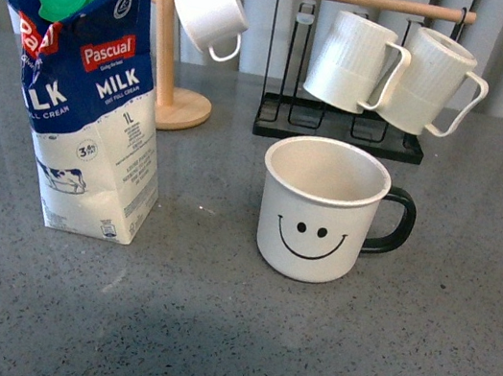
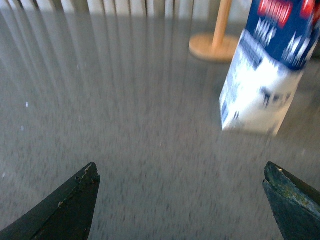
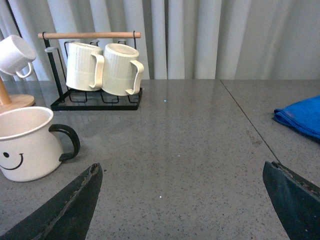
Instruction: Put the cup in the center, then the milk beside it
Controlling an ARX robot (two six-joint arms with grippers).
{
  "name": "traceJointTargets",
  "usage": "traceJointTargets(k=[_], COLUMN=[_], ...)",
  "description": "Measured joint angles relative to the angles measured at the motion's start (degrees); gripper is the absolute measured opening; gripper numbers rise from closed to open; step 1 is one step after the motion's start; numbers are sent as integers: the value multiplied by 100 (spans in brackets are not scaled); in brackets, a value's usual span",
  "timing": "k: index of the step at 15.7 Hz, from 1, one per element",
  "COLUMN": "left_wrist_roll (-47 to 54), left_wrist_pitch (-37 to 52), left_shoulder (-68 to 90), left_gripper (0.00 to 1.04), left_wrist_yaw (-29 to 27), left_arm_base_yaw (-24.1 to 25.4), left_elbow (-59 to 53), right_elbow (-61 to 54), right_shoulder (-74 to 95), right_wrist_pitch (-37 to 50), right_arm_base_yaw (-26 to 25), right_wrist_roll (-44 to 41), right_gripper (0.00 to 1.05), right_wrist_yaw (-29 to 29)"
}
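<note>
The cup [image 1: 321, 210], off-white with a black smiley face and a black handle turned right, stands upright near the middle of the grey table; it also shows in the right wrist view as the cup [image 3: 27, 142]. The milk [image 1: 88, 91], a blue and white carton with a green cap, stands upright to its left, apart from it, and appears blurred as the milk [image 2: 270, 70]. My left gripper [image 2: 182, 172] is open over bare table, short of the carton. My right gripper [image 3: 182, 172] is open with nothing between its fingers, off to the cup's handle side. Neither arm shows in the front view.
A black rack with a wooden bar [image 1: 356, 65] holds two ribbed cream mugs behind the cup. A wooden stand [image 1: 174, 48] carries a small white cup [image 1: 212, 14] behind the carton. A blue cloth [image 3: 302, 116] lies far right. A seam [image 3: 250, 125] crosses the table.
</note>
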Motion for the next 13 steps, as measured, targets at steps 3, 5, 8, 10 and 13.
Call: traceJointTargets(k=[3,5,8,10,13], left_wrist_roll=[-238,-295,-225,-70,79], left_wrist_pitch=[131,949,2345,3150,3528], left_shoulder=[328,1008,2645,3742,5209], left_gripper=[98,98,98,98,98], left_wrist_yaw=[-752,-820,-391,142,1235], left_arm_base_yaw=[-575,-977,-1110,-1115,-881], left_elbow=[258,664,1180,1757,2452], right_elbow=[0,0,0,0,0], right_shoulder=[0,0,0,0,0], right_wrist_pitch=[-4,2,0,0,0], right_arm_base_yaw=[0,0,0,0,0], right_wrist_roll=[2,4,4,2,2], right_gripper=[98,98,98,98,98], right_wrist_yaw=[0,0,0,0,0])
